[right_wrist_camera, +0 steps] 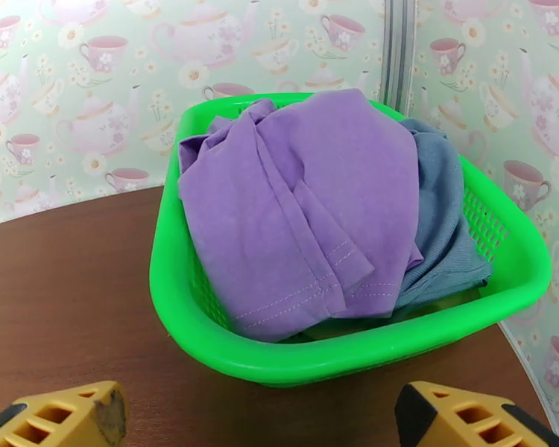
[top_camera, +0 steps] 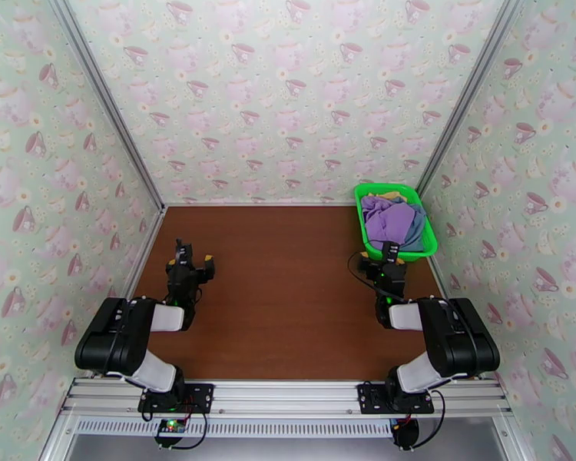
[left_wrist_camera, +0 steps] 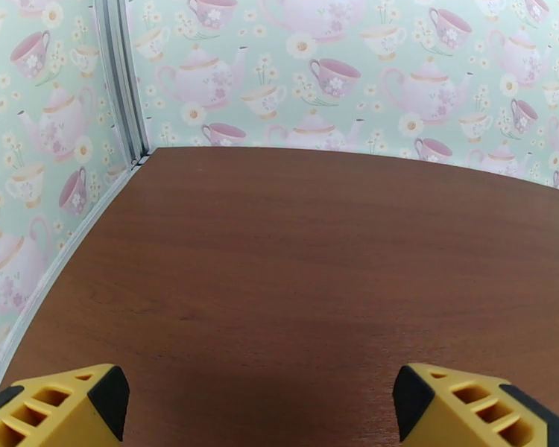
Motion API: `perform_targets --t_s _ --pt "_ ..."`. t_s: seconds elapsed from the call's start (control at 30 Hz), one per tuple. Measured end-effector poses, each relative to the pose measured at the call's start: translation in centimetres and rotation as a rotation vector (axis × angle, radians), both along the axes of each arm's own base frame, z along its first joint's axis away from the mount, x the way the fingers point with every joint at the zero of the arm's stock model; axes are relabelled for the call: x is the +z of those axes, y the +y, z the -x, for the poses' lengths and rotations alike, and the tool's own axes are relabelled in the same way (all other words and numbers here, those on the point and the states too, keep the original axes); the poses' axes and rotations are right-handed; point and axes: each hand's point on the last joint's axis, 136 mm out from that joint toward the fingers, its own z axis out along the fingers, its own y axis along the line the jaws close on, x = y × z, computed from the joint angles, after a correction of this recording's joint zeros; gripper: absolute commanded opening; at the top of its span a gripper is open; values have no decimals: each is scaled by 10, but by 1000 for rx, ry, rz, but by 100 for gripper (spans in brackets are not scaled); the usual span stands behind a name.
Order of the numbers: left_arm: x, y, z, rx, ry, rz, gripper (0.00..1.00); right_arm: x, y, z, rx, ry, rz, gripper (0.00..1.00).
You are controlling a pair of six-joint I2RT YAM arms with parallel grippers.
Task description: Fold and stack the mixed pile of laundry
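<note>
left pincer (left_wrist_camera: 257,400): jaws wide apart, holding nothing, over the bare table (left_wrist_camera: 279,277) | right pincer (right_wrist_camera: 261,411): jaws wide apart, holding nothing, just short of green basket (right_wrist_camera: 339,359) | laundry pile (top_camera: 395,220): inside basket, table's far right corner; lilac garment (right_wrist_camera: 302,210) on top, blue-grey garment (right_wrist_camera: 440,210) to its right, tan-yellow garment (top_camera: 392,196) at far rim

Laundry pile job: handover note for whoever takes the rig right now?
Left gripper: open, empty, low over the table's left side.
Right gripper: open, empty, just short of the green basket's near rim.
Lilac garment lies on top in the basket, blue-grey garment beside and partly under it, tan-yellow garment peeking out at the far end.
Done: nothing folded or stacked.
Left: pull out, fold and stack all three.
</note>
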Motion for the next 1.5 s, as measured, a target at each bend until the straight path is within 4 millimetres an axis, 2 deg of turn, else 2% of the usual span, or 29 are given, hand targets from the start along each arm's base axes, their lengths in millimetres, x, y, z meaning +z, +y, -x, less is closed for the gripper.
perform_targets --t_s 1.33,1.4,1.43,1.5 --pt "2 0 4 17 19 -21 100 -1 6 1 34 15 -2 100" --pt "20 -6 10 27 25 -46 100 8 8 9 36 57 -2 100" --pt "40 -10 11 34 10 -49 100 25 9 11 30 63 -10 100" --pt "96 -15 8 47 -48 -23 100 76 8 6 9 38 -31 100"
